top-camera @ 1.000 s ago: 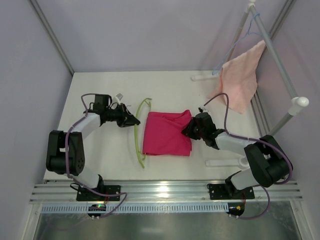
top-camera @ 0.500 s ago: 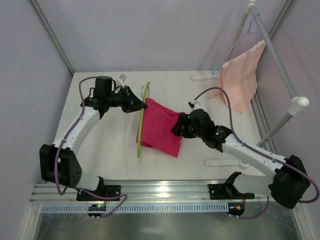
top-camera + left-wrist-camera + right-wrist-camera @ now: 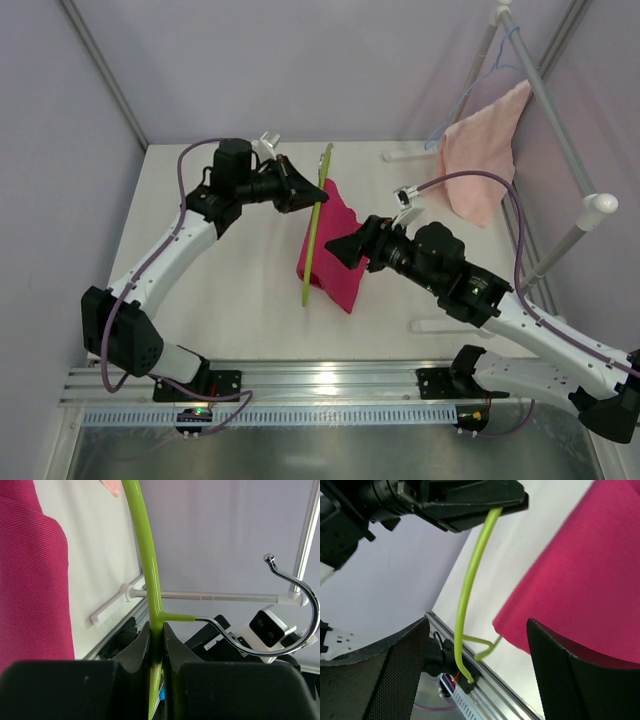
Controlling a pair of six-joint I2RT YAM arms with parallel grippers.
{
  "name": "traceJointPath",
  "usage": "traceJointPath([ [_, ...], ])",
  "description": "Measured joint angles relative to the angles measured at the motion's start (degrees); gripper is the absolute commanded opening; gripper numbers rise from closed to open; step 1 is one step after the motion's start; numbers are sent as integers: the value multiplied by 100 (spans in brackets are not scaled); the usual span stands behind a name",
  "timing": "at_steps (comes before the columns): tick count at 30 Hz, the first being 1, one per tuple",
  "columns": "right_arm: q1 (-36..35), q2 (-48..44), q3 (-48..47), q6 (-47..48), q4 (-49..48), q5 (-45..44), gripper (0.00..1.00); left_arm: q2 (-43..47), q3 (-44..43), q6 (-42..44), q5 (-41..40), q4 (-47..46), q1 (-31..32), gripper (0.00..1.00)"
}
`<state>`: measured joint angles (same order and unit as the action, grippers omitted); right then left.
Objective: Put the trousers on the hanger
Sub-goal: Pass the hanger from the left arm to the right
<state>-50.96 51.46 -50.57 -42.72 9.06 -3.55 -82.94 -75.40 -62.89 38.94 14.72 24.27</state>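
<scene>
The lime-green hanger (image 3: 315, 225) is lifted off the table and stands nearly upright. My left gripper (image 3: 300, 195) is shut on its bar just below the metal hook (image 3: 295, 605). In the left wrist view the green bar (image 3: 145, 555) runs between the closed fingers (image 3: 135, 650). The magenta trousers (image 3: 337, 250) hang folded from the hanger, to the right of its bar. My right gripper (image 3: 345, 250) stands open beside the cloth's lower right edge. In the right wrist view the hanger (image 3: 470, 580) and the trousers (image 3: 580, 580) lie beyond its wide-apart fingers (image 3: 395, 675), with nothing between them.
A salmon-pink towel (image 3: 485, 160) hangs from the slanted rack rail (image 3: 560, 140) at the back right, with a light-blue wire hanger (image 3: 470, 95) above it. The rack's white feet (image 3: 405, 155) lie on the white table (image 3: 200, 290).
The left arm has raised the hanger and carried it right and farther back, the trousers rising with it. The right gripper has opened and let go of the cloth.
</scene>
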Motion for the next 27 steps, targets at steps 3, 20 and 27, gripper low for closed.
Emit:
traceJointPath([
  [3,-31,225,-223,-83,-225,-24,79,-11,-66,-190,-46,-321,249,0],
  [20,-450,409,-168,-619,-942,-715,4,-323,-216,-1060,-144,-1792,1051,0],
  [27,-682,-343,142,-647,-927,-1266,4,-409,-282,-1233,-144,-2583,1405,0],
])
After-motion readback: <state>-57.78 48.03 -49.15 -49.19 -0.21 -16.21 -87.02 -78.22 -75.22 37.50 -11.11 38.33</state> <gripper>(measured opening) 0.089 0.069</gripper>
